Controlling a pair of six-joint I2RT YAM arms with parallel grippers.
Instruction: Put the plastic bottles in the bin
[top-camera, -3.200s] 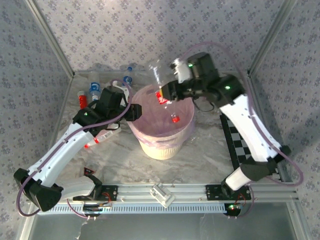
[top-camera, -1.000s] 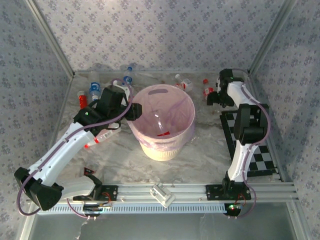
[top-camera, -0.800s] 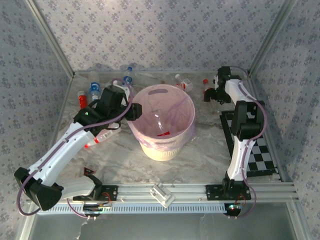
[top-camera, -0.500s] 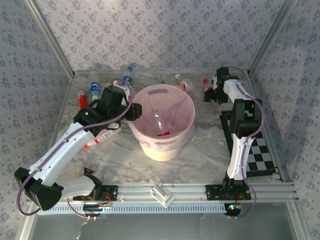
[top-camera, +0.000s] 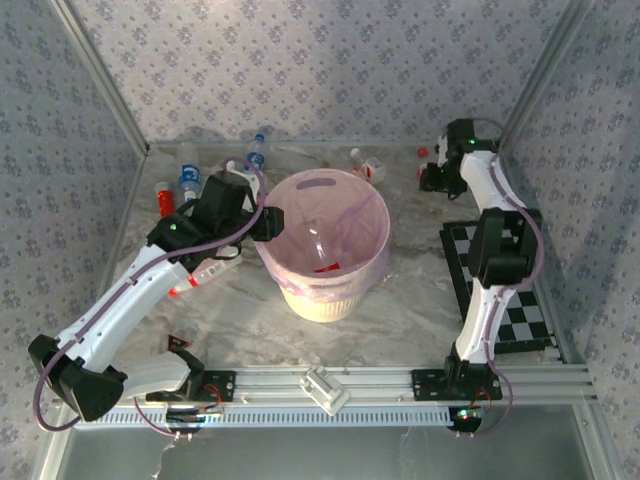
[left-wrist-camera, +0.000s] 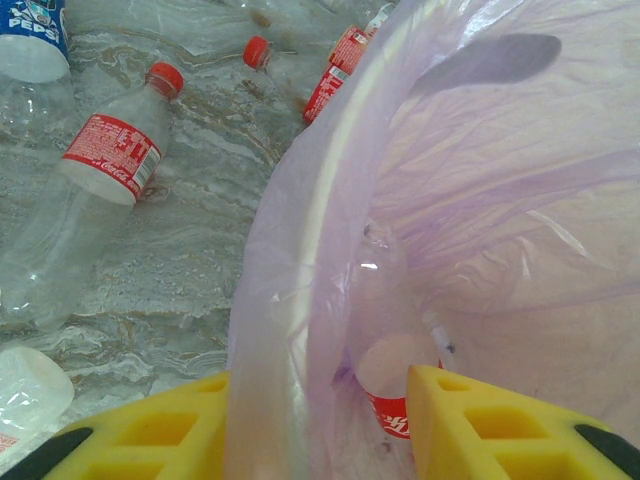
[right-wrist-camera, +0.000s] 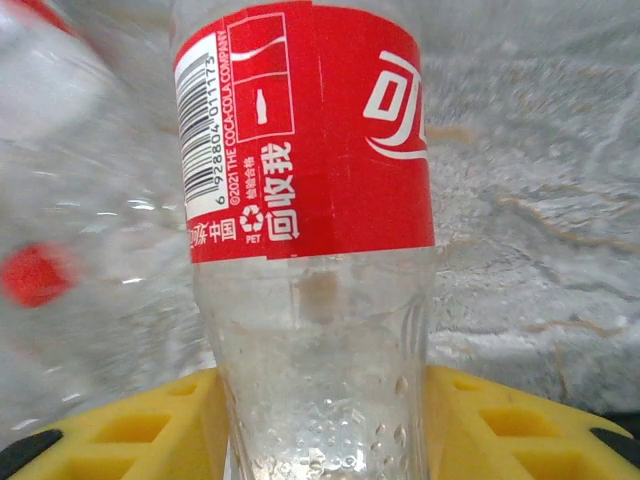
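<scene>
The cream-white bin (top-camera: 330, 290), lined with a pink bag (left-wrist-camera: 470, 200), stands mid-table. My left gripper (top-camera: 271, 222) (left-wrist-camera: 318, 400) is shut on its left rim, one yellow finger outside and one inside. A red-label bottle (left-wrist-camera: 400, 395) lies at the bottom of the bin. At the back right my right gripper (top-camera: 430, 179) (right-wrist-camera: 325, 395) is closing on the clear lower body of a red-label bottle (right-wrist-camera: 310, 200). Loose bottles lie at the back left (top-camera: 187, 180) (left-wrist-camera: 100, 165) and behind the bin (top-camera: 370, 168). A blurred bottle with a red cap (right-wrist-camera: 35, 275) lies left of the one being gripped.
A black-and-white checkered mat (top-camera: 505, 290) lies on the right side of the marble table. Patterned walls and slanted metal posts close in the back and sides. An aluminium rail (top-camera: 330, 385) runs along the near edge.
The right arm left the bin's mouth, swung to the back right corner and is closing on a red-label bottle, which still lies on the table. The left arm has stayed on the rim.
</scene>
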